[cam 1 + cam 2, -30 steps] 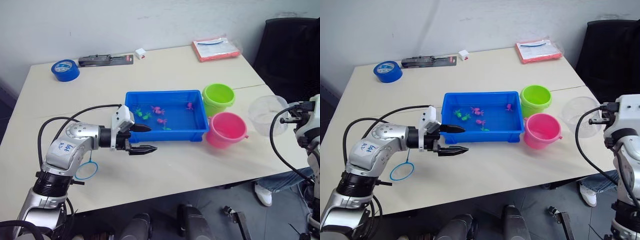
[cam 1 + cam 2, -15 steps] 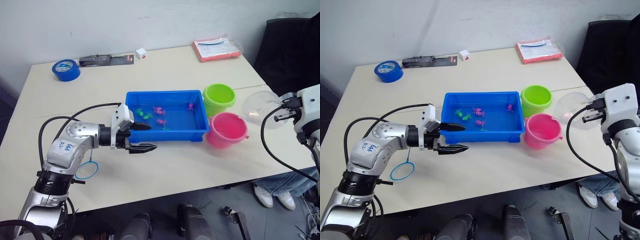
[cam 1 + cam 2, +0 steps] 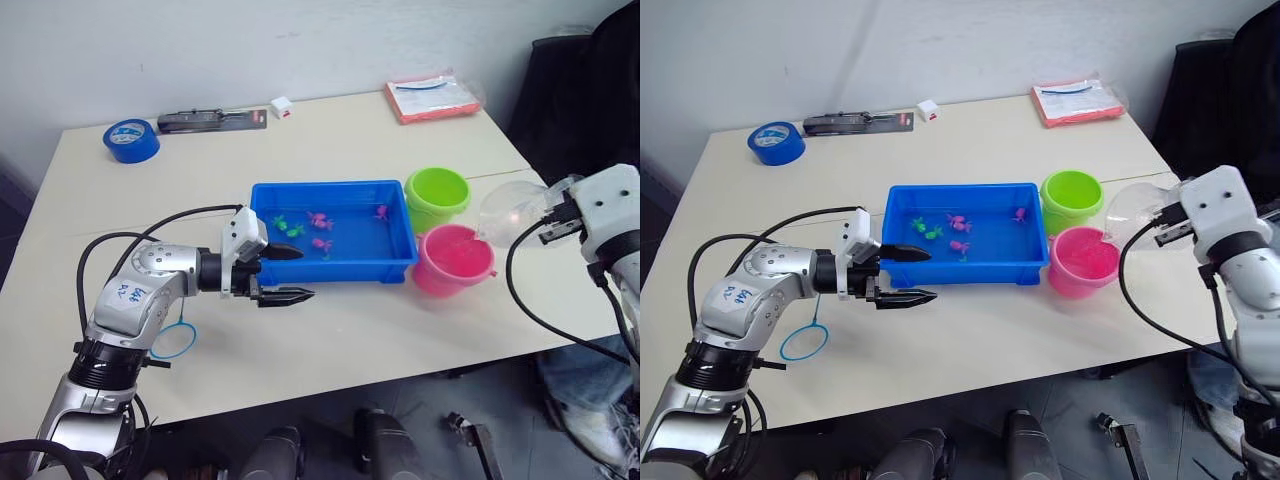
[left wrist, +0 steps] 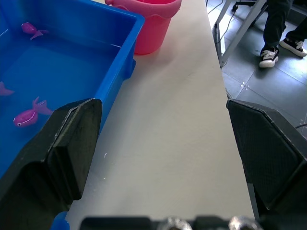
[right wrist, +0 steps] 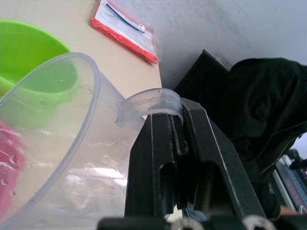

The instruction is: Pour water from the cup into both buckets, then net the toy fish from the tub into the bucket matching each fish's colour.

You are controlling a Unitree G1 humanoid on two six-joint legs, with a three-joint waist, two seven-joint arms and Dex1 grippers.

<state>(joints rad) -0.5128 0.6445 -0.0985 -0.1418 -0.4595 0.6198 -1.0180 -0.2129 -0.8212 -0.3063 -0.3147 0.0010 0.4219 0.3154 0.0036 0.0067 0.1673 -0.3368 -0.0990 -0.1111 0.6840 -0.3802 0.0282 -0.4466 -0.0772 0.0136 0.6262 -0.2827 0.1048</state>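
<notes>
On the right, the cup, clear and tipped on its side, hangs in the air with its mouth toward the pink bucket, just at that bucket's 2 o'clock. The right gripper has its two black fingers pressed together on the cup's handle, as the right wrist view shows. The green bucket stands upright at the pink one's 12 o'clock, the two almost touching. Both buckets sit just beside the short wall of the tub at its 3 o'clock side. Inside the tub lie small fish: pink fish near the middle and toward the buckets, green fish toward the 9 o'clock half. The left gripper hovers at the tub's 8 o'clock corner, its fingers spread wide and empty; one fingertip reaches over the tub's rim, the other stays above the table outside the wall. A blue-rimmed net lies flat on the table at 8 o'clock from the tub, partly under the left arm. Well apart, along the far edge, are a blue tape roll at 10 o'clock, a black and red tool and a small white block near 11 o'clock, and a red-edged packet at 1 o'clock. A person's shoes show on the floor in the left wrist view.
</notes>
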